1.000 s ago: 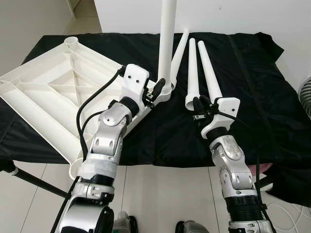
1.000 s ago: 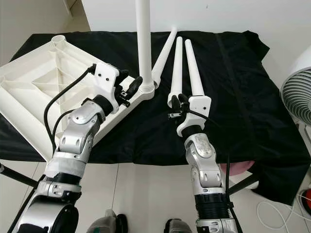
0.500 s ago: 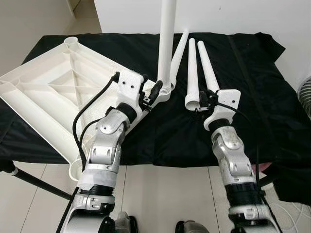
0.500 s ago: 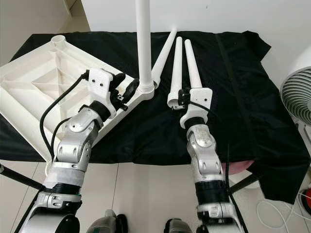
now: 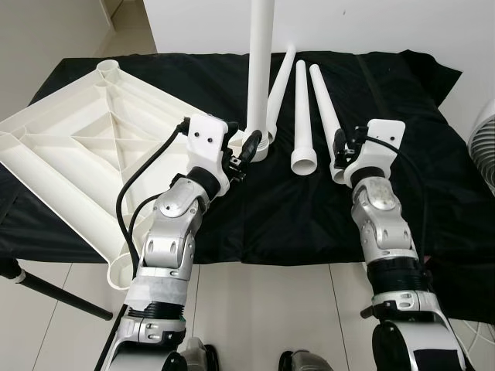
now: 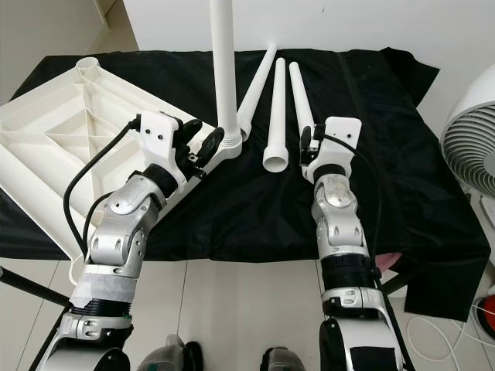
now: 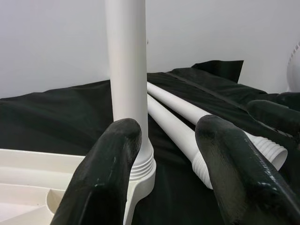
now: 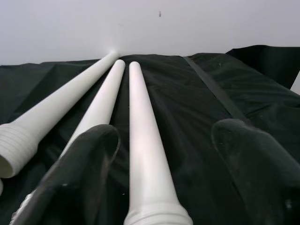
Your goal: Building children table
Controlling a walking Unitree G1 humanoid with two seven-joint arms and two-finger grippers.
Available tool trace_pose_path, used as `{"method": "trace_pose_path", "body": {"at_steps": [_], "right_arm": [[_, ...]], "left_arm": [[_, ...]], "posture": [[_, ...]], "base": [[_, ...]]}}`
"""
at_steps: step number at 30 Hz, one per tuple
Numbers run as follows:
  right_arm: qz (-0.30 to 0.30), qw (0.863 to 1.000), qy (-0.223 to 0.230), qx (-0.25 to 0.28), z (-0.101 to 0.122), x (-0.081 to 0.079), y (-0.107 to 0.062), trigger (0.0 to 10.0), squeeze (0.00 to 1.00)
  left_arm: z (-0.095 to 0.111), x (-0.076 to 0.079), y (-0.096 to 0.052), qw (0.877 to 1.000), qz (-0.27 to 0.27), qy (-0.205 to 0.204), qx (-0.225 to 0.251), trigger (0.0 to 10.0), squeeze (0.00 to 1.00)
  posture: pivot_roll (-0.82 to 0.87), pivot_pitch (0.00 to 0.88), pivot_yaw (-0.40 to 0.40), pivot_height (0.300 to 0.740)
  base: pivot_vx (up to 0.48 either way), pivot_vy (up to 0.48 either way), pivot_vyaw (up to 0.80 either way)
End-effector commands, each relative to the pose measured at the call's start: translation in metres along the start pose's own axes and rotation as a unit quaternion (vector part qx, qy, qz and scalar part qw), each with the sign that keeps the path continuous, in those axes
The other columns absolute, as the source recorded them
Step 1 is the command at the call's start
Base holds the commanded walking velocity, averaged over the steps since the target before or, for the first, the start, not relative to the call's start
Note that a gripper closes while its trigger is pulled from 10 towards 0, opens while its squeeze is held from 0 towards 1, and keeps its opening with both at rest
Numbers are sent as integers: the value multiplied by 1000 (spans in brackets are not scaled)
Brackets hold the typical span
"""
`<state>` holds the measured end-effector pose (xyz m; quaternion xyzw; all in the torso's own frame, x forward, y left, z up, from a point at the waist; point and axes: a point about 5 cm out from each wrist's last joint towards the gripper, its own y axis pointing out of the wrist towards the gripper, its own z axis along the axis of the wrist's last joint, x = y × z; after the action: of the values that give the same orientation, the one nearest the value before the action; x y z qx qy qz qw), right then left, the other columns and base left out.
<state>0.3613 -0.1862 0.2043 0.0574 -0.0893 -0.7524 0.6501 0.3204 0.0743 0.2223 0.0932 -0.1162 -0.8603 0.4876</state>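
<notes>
A: Where's your right gripper (image 8: 154,178) sitting?

B: It's hovering open over the near end of the rightmost loose leg (image 5: 323,104).

A: And the left?

B: Your left gripper (image 7: 164,159) is gaping beside the upright leg (image 5: 258,69) standing in the tabletop (image 5: 69,147) corner, farther left.

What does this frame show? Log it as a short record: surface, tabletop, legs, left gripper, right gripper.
surface: black cloth over a table
tabletop: white tabletop lying underside up on the robot's left
fitted leg: one upright leg standing in a corner socket
loose legs: three loose legs lying side by side on the cloth
left gripper: left gripper open, fingers either side of the upright leg's base
right gripper: right gripper open, over the wide end of the rightmost loose leg
</notes>
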Motion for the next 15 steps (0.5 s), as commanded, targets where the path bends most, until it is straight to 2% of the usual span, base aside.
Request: {"method": "trace_pose_path", "body": {"at_steps": [1,8,9,10,15], "right_arm": [[-2,1000,7,-9,-3,3,2,10000,1000],[6,999,-10,-40,-14,7,5,10000,1000],[13,999,-15,-51,-17,9,5,10000,663],[28,998,-14,-62,-21,8,5,10000,0],[63,995,-18,-82,-29,6,5,10000,0]], "left_arm": [[3,-6,-2,998,57,-5,0,10000,0],[2,1,-5,999,53,-8,-6,10000,0],[1,1,-5,998,54,-10,-7,10000,0],[2,2,-5,998,54,-13,-7,10000,0],[1,4,-5,998,53,-16,-10,10000,0]], "posture": [[-112,87,67,740],[-106,83,66,740],[-106,85,66,740],[-109,86,66,740],[-111,92,70,740]], "base": [[0,0,0],[0,0,0],[0,0,0],[0,0,0],[0,0,0]]}}
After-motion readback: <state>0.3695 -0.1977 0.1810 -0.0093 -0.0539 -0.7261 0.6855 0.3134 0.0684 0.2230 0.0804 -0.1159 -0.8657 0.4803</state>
